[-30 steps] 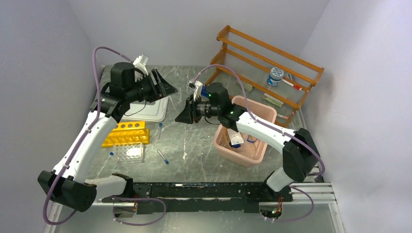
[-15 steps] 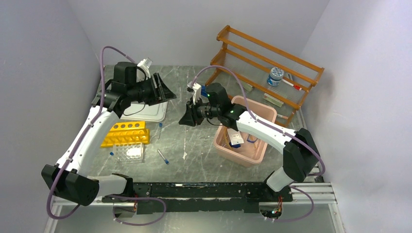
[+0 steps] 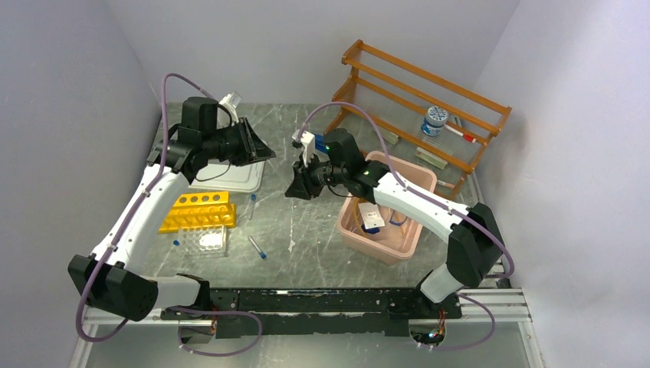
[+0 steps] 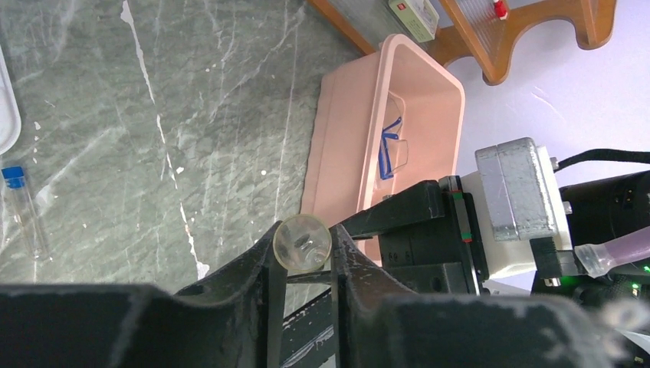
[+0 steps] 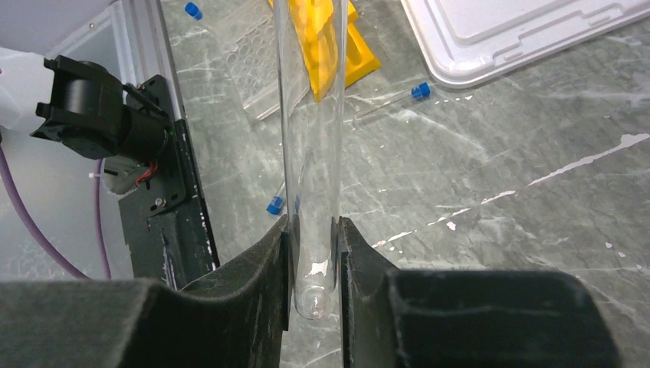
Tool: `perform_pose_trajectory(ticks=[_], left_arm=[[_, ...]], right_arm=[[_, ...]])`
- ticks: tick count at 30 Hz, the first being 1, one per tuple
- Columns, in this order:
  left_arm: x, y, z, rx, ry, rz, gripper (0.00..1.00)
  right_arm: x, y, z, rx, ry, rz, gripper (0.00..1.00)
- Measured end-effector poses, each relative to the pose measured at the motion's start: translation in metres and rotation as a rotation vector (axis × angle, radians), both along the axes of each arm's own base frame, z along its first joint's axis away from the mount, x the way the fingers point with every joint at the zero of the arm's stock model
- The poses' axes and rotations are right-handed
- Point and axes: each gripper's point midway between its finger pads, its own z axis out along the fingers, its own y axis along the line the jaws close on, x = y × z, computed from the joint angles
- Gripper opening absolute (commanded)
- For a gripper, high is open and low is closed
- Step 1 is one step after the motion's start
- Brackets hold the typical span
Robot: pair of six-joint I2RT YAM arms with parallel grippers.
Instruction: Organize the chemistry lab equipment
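clear tube (image 5: pixel 310 138) clenched in right gripper (image 5: pixel 314 257) jaws above the middle of the worktop (image 3: pixel 306 230); left gripper (image 4: pixel 303 257) jaws grasp a tube end (image 4: pixel 302 242), probably for handover.

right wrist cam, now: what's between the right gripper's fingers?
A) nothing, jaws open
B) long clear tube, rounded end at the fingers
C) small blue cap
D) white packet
B: in the right wrist view the right gripper is closed on a long clear tube, whose rounded end sits between the fingers.
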Motion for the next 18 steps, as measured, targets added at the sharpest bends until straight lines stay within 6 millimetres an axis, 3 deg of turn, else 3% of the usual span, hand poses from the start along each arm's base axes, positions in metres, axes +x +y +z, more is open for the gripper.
perform_pose_trajectory(ticks=[2,4,9,11,14,18], left_arm=[[0.0,0.0,-0.001,0.001,0.003,-0.001,0.4],[0.0,0.0,-0.003,0.005,0.01,-0.001,0.4],[0.002,-0.001,-0.008,0.008,0.031,0.0,0.18],[0.002,-0.002,-0.007,-0.003,0.034,-0.001,0.11],[0.002,-0.001,-0.008,0.004,0.029,-0.001,0.11],[0.008,0.01,-0.014,0.069,0.006,0.039,0.11]], right_arm=[[0.0,0.0,-0.001,-0.003,-0.004,0.003,0.17],[0.0,-0.001,-0.001,-0.006,-0.01,0.007,0.17],[0.0,-0.002,-0.003,-0.016,-0.014,0.01,0.2],[0.0,-0.002,-0.005,-0.022,-0.015,0.008,0.31],[0.001,-0.002,-0.005,-0.026,-0.014,-0.002,0.56],[0.007,-0.001,0.0,-0.017,-0.012,-0.04,0.71]])
